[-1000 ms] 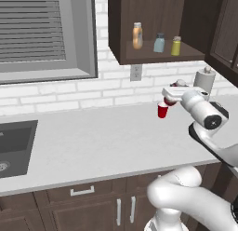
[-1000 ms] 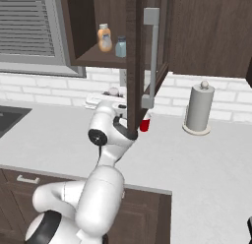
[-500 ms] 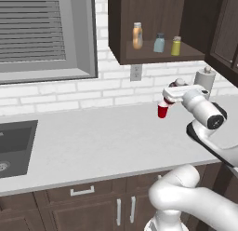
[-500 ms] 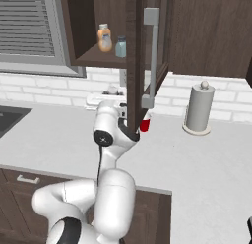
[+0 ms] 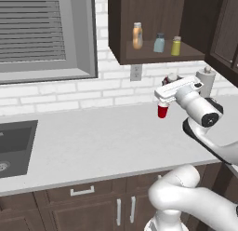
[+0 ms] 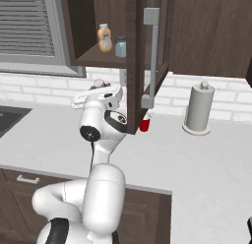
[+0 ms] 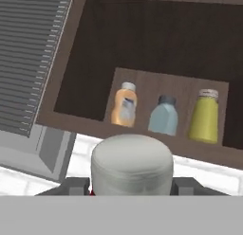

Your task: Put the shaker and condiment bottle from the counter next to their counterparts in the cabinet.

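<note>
The yellow-green shaker (image 5: 176,45) already stands upright on the shelf of the dark brown cabinet (image 5: 144,20), just beside the pale blue-grey shaker (image 5: 159,43), with the orange-amber bottle (image 5: 137,35) a little further left. My gripper (image 7: 131,186) is clamped around the condiment bottle (image 7: 131,166), its white cap up, raised above the pale counter (image 5: 93,141) and below the shelf.

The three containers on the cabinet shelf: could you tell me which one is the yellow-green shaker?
It is the shaker at the right end of the row, beside the pale blue-grey shaker in the middle; the orange bottle stands at the left.
</note>
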